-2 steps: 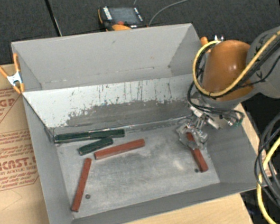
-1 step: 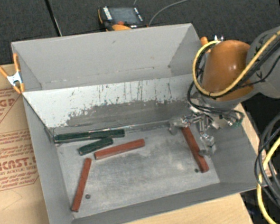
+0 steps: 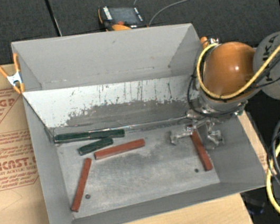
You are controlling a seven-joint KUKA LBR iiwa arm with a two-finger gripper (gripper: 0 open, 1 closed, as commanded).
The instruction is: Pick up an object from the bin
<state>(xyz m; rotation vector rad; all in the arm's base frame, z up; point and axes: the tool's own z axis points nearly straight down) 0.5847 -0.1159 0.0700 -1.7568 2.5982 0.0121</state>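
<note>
Grasping step: you have the gripper (image 3: pixel 194 135) low at the 3 o'clock side of the bin (image 3: pixel 118 48), over the upper end of a red-brown stick (image 3: pixel 203 154); nothing is lifted yet.
Fingers: the fingers (image 3: pixel 177 138) look spread, one on each side of the stick's upper end and not pressed onto it.
Target position: the stick lies flat on the floor, running from under the gripper toward 5 o'clock, well apart from the other pieces.
Next move: by my judgement you need to close squarely across the stick's narrow width, then raise it straight. Since the hold sits near one end, the long free end may droop or swing.
Other pieces: a second red stick (image 3: pixel 119 149) lies near the centre, a third red stick (image 3: pixel 81 184) at 8 o'clock, and dark green sticks (image 3: pixel 88 135) at 10 o'clock along the back wall.
Hidden: the orange cover (image 3: pixel 228 69) and the wrist hide the gripper body, so you cannot see how deep the fingertips sit or whether they touch the floor.
</note>
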